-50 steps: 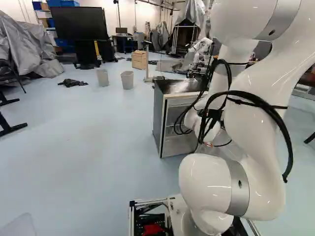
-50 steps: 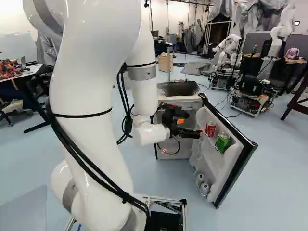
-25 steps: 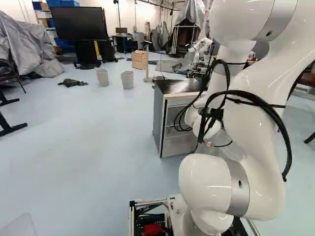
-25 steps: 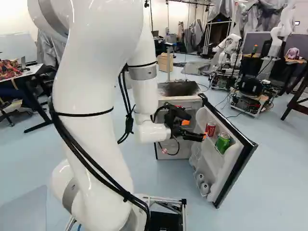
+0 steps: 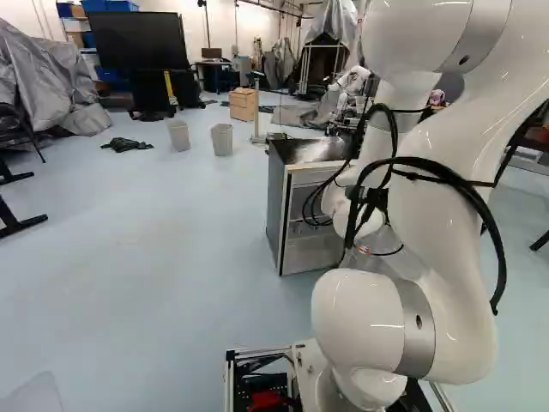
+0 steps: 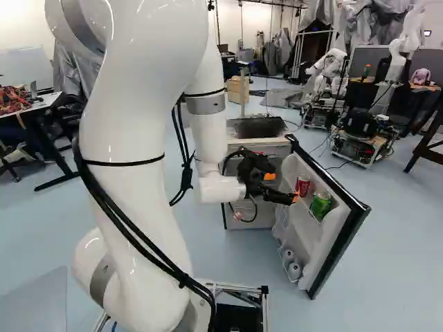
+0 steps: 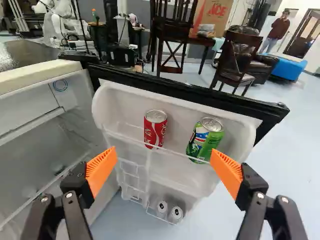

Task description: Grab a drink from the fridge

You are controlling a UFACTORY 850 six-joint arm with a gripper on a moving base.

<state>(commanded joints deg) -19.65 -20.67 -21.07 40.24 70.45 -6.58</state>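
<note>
In the right base view my gripper [image 6: 285, 187] reaches in front of the inner side of the fridge door [image 6: 351, 234], which stands swung out. Seen from the wrist, the gripper [image 7: 164, 170] is open wide, with nothing between its orange pads. Ahead of it, the door's upper shelf holds a red can [image 7: 155, 129] and a green can [image 7: 205, 139], both upright behind a wire rail. Two pale cans [image 7: 175, 214] sit in the lower rack. The fridge [image 5: 310, 215] stands with its interior beside the door.
Another robot [image 6: 331, 72] stands on a cart behind the fridge. Chairs [image 7: 237, 62] and a table are beyond the door in the wrist view. Two grey bins [image 5: 221, 139] stand on the floor left of the fridge. A desk [image 6: 34, 111] is at the left of the right base view.
The arm has shifted a little, carrying the gripper slightly toward the red can and a touch lower in the right base view. The base, door and cans have not moved.
</note>
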